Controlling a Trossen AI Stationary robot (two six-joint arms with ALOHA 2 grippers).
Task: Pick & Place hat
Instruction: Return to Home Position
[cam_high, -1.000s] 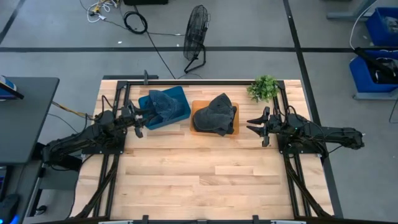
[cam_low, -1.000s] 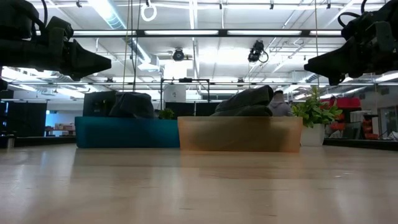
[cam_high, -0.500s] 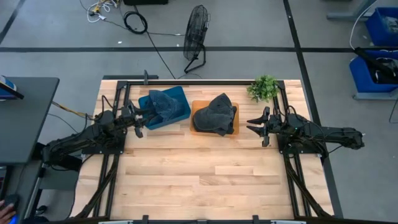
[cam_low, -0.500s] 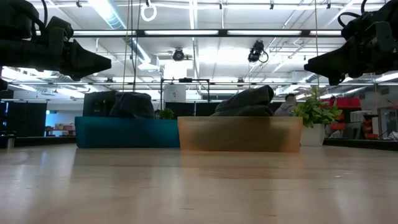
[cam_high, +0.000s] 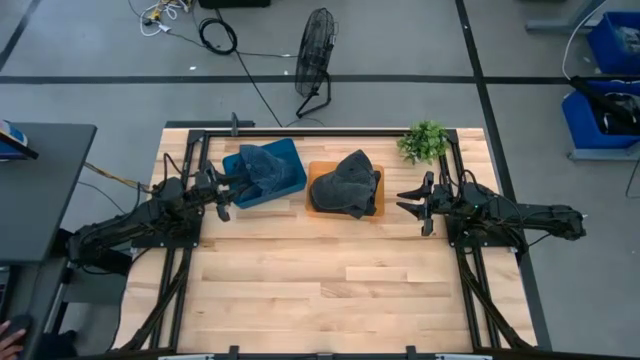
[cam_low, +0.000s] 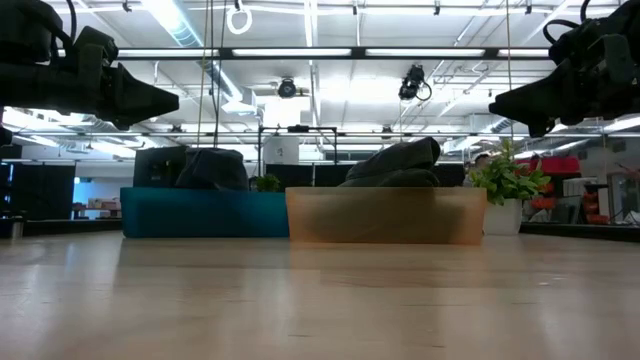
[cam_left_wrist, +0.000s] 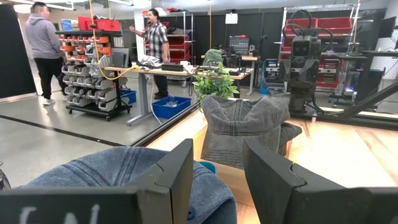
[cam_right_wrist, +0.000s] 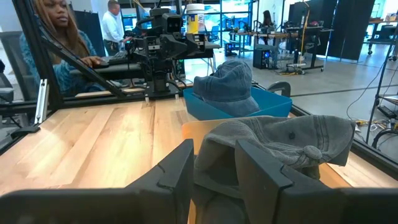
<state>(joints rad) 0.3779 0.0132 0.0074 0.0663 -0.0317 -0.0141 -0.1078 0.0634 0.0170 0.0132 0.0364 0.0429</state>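
Note:
A blue denim hat (cam_high: 265, 165) lies in a blue bin (cam_high: 291, 153) at the far left of the table. A dark grey hat (cam_high: 345, 181) lies on an orange tray (cam_high: 377, 206) beside it, hanging over the tray's edge. My left gripper (cam_high: 232, 195) is open and empty, in the air just left of the blue bin, pointing at it. My right gripper (cam_high: 402, 201) is open and empty, in the air right of the tray, pointing at the grey hat (cam_right_wrist: 280, 143). In the low view both grippers, the left one (cam_low: 170, 100) and the right one (cam_low: 497, 103), hang well above the table.
A small potted plant (cam_high: 424, 141) stands at the far right corner, near my right arm. A fan (cam_high: 317, 45) stands on the floor behind the table. People show in the room beyond the table. The near half of the wooden tabletop (cam_high: 330, 290) is bare.

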